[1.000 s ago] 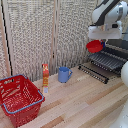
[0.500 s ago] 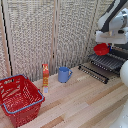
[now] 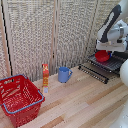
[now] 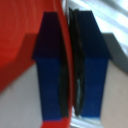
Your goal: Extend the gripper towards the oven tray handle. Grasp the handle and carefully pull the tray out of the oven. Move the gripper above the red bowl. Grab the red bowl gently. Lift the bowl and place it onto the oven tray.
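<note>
The white block-shaped tool with dark blue fingers (image 3: 106, 49) hangs from the white jointed arm at the exterior view's right. In the wrist view its two blunt, matte blue fingers (image 4: 50, 65) are drawn nearly together, pinching the thin glossy rim of the small shallow round red bowl (image 3: 102, 55) between black inner pads. The bowl sits low over the flat dark metal tray of parallel bars (image 3: 114, 62); whether it touches the bars cannot be told. The tray extends forward from the boxy black and silver oven (image 3: 121, 53), whose ribbed drop-down door (image 3: 96, 71) lies open in front, just above the surface.

The pale wooden plank surface (image 3: 85, 102) shows a smooth lengthwise grain. On it, toward the exterior view's left, stands a large red plastic basket with a blue-edged rim (image 3: 19, 98). Near it is a slim upright orange and white bottle (image 3: 45, 79), and just beside that a blue cylindrical mug with a side handle (image 3: 63, 74). Behind everything runs a woven, finely textured beige folding screen (image 3: 45, 35).
</note>
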